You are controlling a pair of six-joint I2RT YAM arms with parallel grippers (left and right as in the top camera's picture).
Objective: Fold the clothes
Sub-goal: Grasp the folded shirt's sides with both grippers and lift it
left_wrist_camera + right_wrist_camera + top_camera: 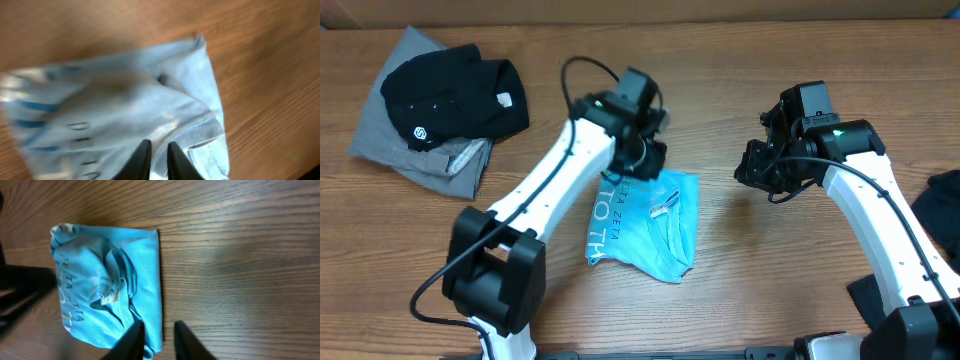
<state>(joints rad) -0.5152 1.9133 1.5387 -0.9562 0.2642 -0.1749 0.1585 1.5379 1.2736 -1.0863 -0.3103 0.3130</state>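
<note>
The light blue T-shirt (645,225) lies folded into a small, rumpled packet mid-table, white lettering up and its collar on top. My left gripper (645,165) hovers over the packet's far edge. In the left wrist view its tips (158,150) stand a narrow gap apart above the blue cloth (125,100), with nothing between them. My right gripper (757,175) hangs to the right of the shirt, apart from it. Seen from the right wrist, it (159,332) is open over the shirt's (145,260) right edge and bare wood.
A black shirt (450,95) lies on a grey one (390,140) at the back left. Dark cloth (940,200) sits at the right edge beside the right arm. The left arm shows as a dark blur (20,290) in the right wrist view.
</note>
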